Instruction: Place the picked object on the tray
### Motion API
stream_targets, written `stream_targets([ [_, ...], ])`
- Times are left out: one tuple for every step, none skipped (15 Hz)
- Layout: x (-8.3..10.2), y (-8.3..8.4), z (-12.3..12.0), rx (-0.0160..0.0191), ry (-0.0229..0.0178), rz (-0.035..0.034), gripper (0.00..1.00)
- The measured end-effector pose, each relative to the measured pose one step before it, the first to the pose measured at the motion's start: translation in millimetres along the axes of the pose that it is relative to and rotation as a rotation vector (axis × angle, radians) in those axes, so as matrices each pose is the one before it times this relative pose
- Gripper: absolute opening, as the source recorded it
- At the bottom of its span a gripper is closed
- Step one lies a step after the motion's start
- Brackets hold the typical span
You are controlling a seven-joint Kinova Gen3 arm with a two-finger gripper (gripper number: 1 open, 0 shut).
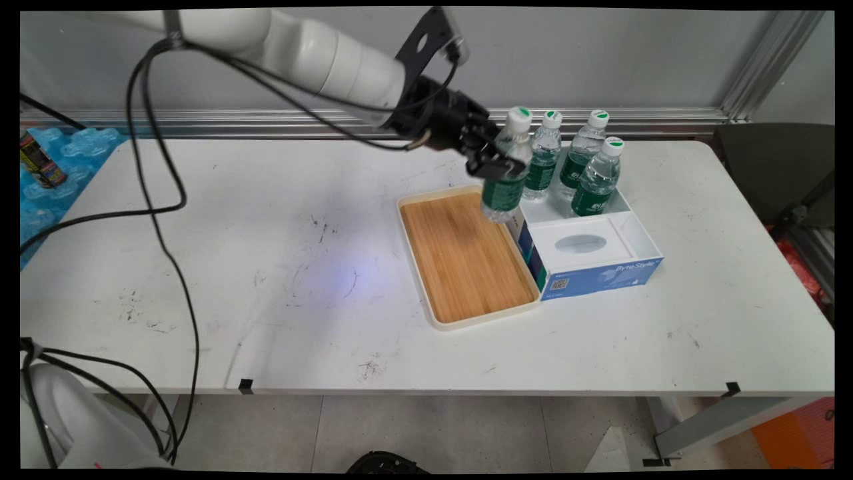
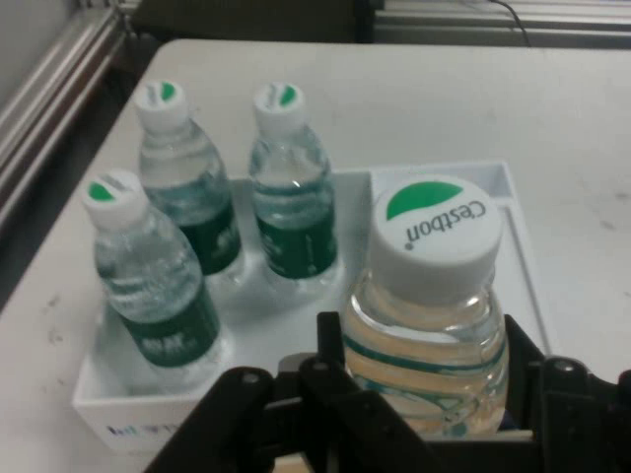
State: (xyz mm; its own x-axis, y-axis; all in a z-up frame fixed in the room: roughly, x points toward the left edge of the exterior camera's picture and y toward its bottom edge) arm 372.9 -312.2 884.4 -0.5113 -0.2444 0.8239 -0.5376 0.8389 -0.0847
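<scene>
Wooden tray (image 1: 460,260) sits on the left. Above its far right corner the gripper (image 1: 496,167) is clamped around a Cestbon water bottle (image 1: 506,170), lifted clear. Right: three more bottles (image 1: 586,167) in a white-and-blue ByteStyle box (image 1: 600,260).

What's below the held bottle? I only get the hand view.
Observer: A wooden tray with a cream rim. The water bottle in the gripper hangs over its far right corner, right beside the blue and white box.
Operator: Anything on the tray?
Observer: No, its wood surface shows bare.
Operator: Bottle upright?
Observer: Tilted, with its cap leaning toward the three bottles standing in the box's far compartment.
</scene>
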Motion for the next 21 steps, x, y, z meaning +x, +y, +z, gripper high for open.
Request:
stream_targets([
  [-6.38, 4.82, -2.32, -0.00517, -0.00157, 0.00377, 0.0],
  [-5.37, 3.57, -1.1, -0.00391, -0.00052, 0.00387, 0.0],
  [-6.03, 4.05, -0.39, -0.0055, 0.00016, 0.00475, 0.0],
  [-6.02, 3.53, 0.54, -0.00569, 0.00096, 0.00471, 0.0],
  [-5.12, 2.92, 1.08, -0.00577, 0.00191, 0.00691, 0.0],
  [-3.24, 1.79, 1.12, -0.00364, 0.00131, 0.00425, 0.0],
  [-5.04, 2.38, 2.35, -0.00482, 0.00043, 0.00491, 0.0],
  [-5.59, 2.16, 3.31, -0.00491, 0.00062, 0.00565, 0.0],
  [-5.44, 1.66, 3.6, -0.00365, 0.0002, 0.00428, 0.0],
  [-4.49, 1.11, 3.26, -0.00252, 0.00023, 0.00346, 0.0],
  [-2.74, 0.6, 2.19, -0.00159, 0.00027, 0.00275, 0.0],
  [-4.03, 0.74, 3.35, -0.00252, 0.00032, 0.00307, 0.0],
  [-2.49, 0.41, 2.21, -0.00165, 0.00035, 0.00217, 0.0],
  [-3.3, 0.57, 3.35, -0.00268, 0.0009, 0.00328, 0.0],
  [-3.53, 0.58, 3.65, -0.00317, 0.00106, 0.00426, 0.0],
  [-2.7, 0.64, 3.73, -0.00309, 0.0016, 0.00469, 0.0],
  [-2.02, 0.47, 3.78, -0.00228, 0.00216, 0.00457, 0.0],
  [-1.35, 0.23, 3.14, -0.00114, 0.00209, 0.00298, 0.0],
  [-1.31, 0.24, 3.45, -0.00093, 0.00253, 0.00342, 0.0],
  [-0.82, 0.14, 2.85, -0.00055, 0.00239, 0.00261, 0.0],
  [-0.49, 0.03, 1.77, -0.00019, 0.00148, 0.00122, 0.0],
])
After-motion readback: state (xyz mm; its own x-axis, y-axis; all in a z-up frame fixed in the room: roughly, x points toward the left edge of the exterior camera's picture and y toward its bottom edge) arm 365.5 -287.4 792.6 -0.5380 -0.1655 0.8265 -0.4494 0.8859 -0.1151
